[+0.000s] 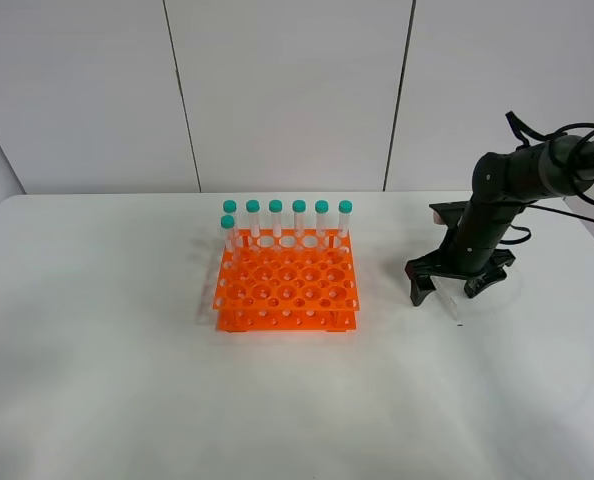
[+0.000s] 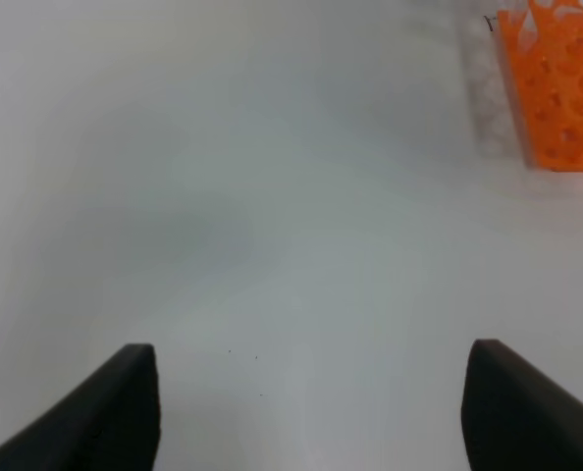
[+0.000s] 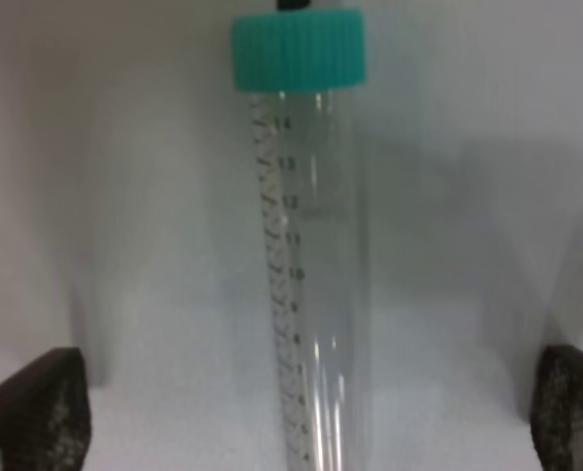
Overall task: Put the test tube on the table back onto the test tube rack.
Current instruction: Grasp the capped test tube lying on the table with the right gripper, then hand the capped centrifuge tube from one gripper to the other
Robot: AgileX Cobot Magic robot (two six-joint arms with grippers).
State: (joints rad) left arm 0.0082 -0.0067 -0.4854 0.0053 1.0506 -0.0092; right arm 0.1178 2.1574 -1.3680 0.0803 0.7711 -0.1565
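Observation:
The test tube (image 1: 454, 311) lies flat on the white table (image 1: 97, 350), right of the orange test tube rack (image 1: 287, 290). My right gripper (image 1: 445, 292) hangs low over it, open, one finger on each side. In the right wrist view the clear tube (image 3: 311, 275) with its teal cap (image 3: 299, 47) runs down the middle between the fingertips (image 3: 36, 412), with a wide gap on both sides. My left gripper (image 2: 311, 402) is open over bare table, with a corner of the rack (image 2: 556, 88) far ahead. The left arm does not show in the exterior view.
Several teal-capped tubes (image 1: 287, 215) stand upright along the rack's back row, and one more (image 1: 228, 228) stands at the left end of the second row. The rack's front rows of holes are unfilled. The right arm's cables (image 1: 567, 135) loop at the far right.

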